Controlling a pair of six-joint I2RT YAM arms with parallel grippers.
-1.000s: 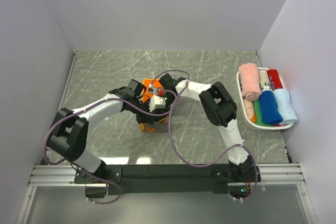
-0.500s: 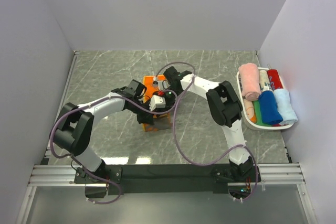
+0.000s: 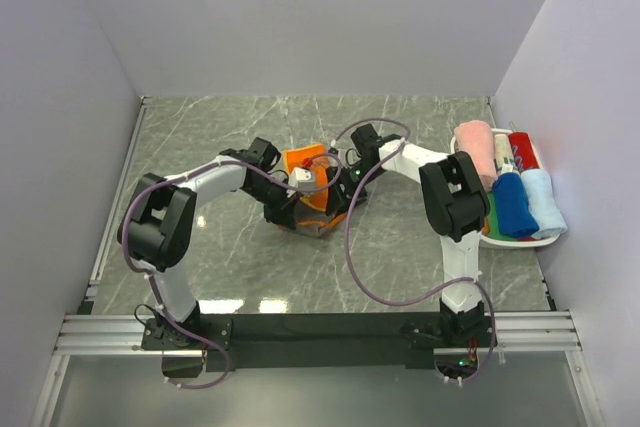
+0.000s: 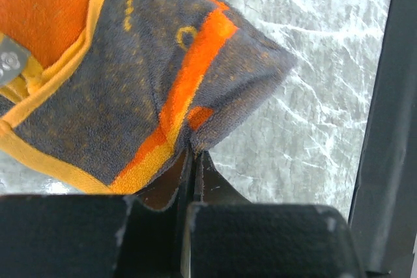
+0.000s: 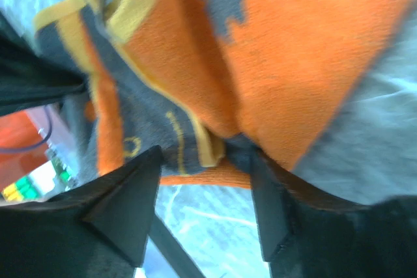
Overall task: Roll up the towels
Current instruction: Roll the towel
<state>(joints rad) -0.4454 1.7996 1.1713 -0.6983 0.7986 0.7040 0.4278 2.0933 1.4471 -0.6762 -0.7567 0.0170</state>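
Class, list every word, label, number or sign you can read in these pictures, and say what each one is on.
No whole word can be read.
Yellow stitched letters on the grey-and-orange towel: only a loop and strokes, unreadable.
Grey tag at its edge: pale mark, too blurred.
Rolled towels in the white basket: no lettering visible.

Top external: high, behind the arm bases (image 3: 172,332), facing down over the whole table (image 3: 200,137). Left wrist, right wrist: each very close, facing the grey-and-orange towel (image 4: 130,83) mid-table from opposite sides. Shared: that towel.
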